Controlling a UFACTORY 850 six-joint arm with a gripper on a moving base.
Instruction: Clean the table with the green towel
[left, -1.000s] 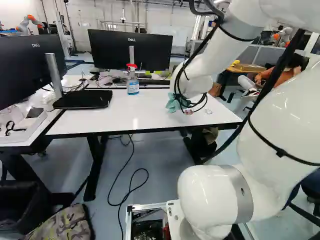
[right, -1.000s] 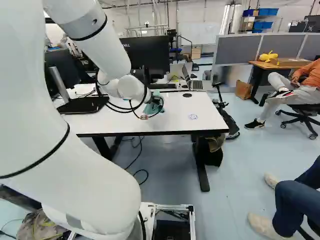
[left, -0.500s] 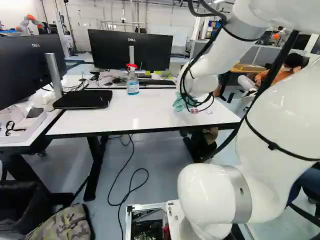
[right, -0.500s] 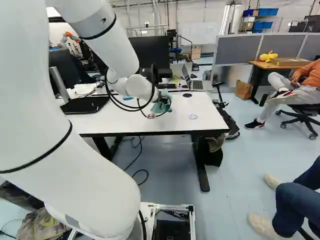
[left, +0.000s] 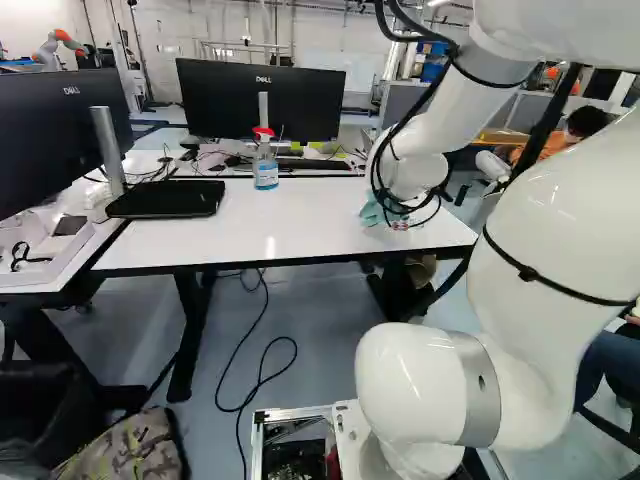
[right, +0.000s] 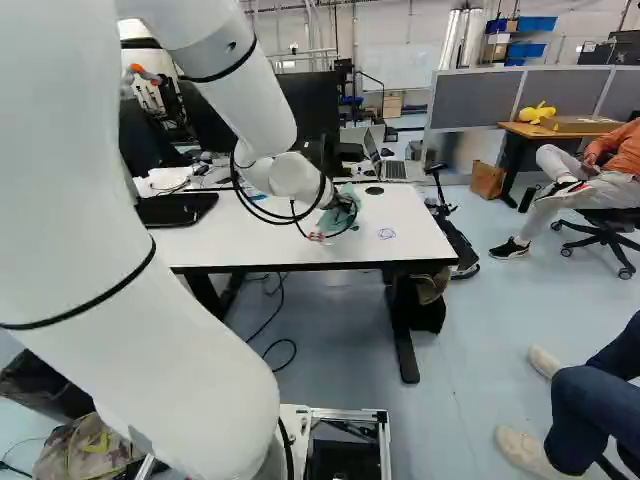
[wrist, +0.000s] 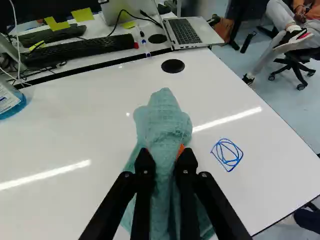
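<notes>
In the right base view my gripper (right: 345, 203) is low over the white table (right: 410, 245), partly hidden by cables and the towel. The wrist view shows the gripper (wrist: 164, 159) shut on the green towel (wrist: 162, 120), which is bunched between both fingers, spreads beneath them and bulges out ahead. Beside the towel, toward the table's side edge, a blue scribble (wrist: 227, 154) marks the white top; in the right base view this scribble (right: 387, 233) lies just right of the towel.
A spray bottle (left: 265, 160) stands on the table left of the arm in the left base view. Behind are a monitor (left: 262, 100), a keyboard (wrist: 82, 50) and an open laptop (wrist: 187, 32). A seated person is beyond the table; another person's legs (right: 575, 410) show near the right.
The arm has swung to the right across the table, carrying the towel with it toward the blue scribble. The base has stayed put and the grip on the towel looks kept.
</notes>
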